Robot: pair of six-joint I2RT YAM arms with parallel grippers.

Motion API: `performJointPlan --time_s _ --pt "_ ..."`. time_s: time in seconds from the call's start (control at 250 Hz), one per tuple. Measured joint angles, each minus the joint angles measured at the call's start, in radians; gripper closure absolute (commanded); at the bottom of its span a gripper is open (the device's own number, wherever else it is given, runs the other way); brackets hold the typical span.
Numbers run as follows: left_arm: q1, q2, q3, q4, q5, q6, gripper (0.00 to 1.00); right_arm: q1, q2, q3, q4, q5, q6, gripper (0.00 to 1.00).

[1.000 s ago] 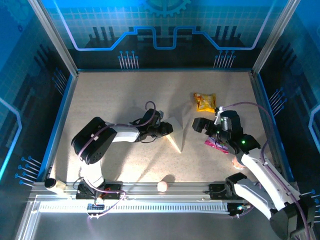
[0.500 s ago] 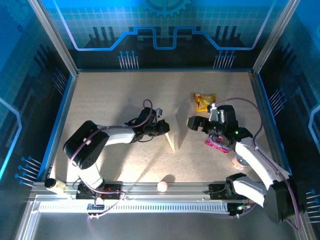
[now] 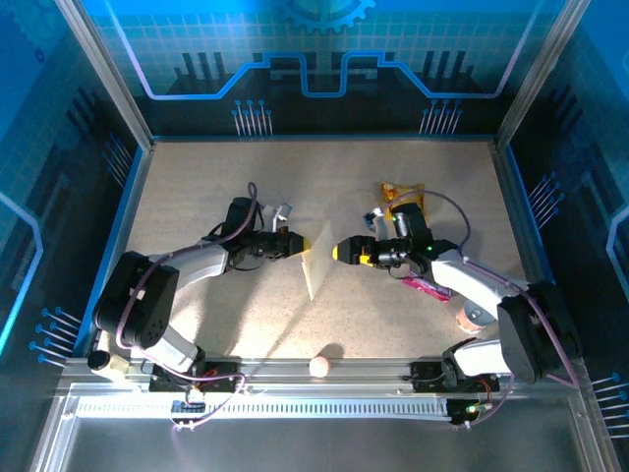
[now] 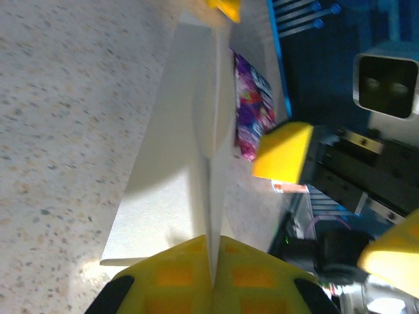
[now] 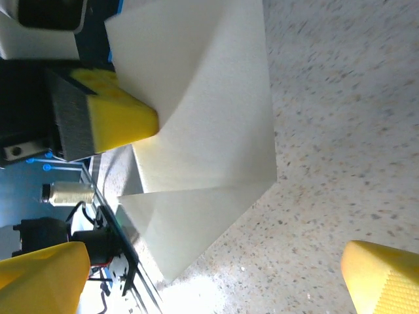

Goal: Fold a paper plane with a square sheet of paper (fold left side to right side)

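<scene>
— Paper (image 3: 316, 267) first: where is it?

— Mid-bench, between the two arms. It is a creased white shape with a pointed outline, standing up on edge rather than lying flat on the speckled bench (image 3: 216, 187).

— What keeps it upright?

— The left tool (image 3: 295, 243). In the left wrist view its yellow pads (image 4: 177, 278) are pressed together on the near edge of the paper, and the sheet runs away from them along a centre crease.

— And the other side?

— The right tool (image 5: 216, 256) is spread wide and faces the paper from the opposite side. Its two yellow fingertips (image 5: 383, 278) sit at the bottom corners of the right wrist view, with a folded corner of the paper between and beyond them. I cannot tell whether either tip touches the sheet. From above, one tip is just beside it.

— Anything lying near?

— A pink wrapper (image 3: 425, 286) lies flat on the bench to the right of the paper, beside the right arm. A yellow snack packet (image 3: 403, 200) lies farther back, near that arm's wrist. Both are apart from the paper.

— And at the front?

— A small pale ball (image 3: 319, 366) rests by the near rail, in front of the paper and well apart from it.
</scene>
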Motion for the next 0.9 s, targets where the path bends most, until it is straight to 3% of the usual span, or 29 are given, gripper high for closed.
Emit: performJointPlan --time_s 0.204,0.495,0.671,0.899 --pt "0.011 0.000 0.008 -0.007 0.143 0.038 1.00 0.056 0.016 -0.037 0.084 0.015 0.037 0.01" --pt "0.015 0.013 0.008 -0.010 0.196 0.042 1.00 0.063 0.063 -0.040 0.164 -0.022 0.053 0.00" --pt "0.015 0.021 0.008 0.013 0.208 0.038 1.00 0.060 0.167 0.000 0.212 -0.094 0.053 0.06" --pt "0.015 0.021 0.011 -0.044 0.207 0.071 1.00 0.024 0.171 0.000 0.297 -0.163 0.061 0.19"
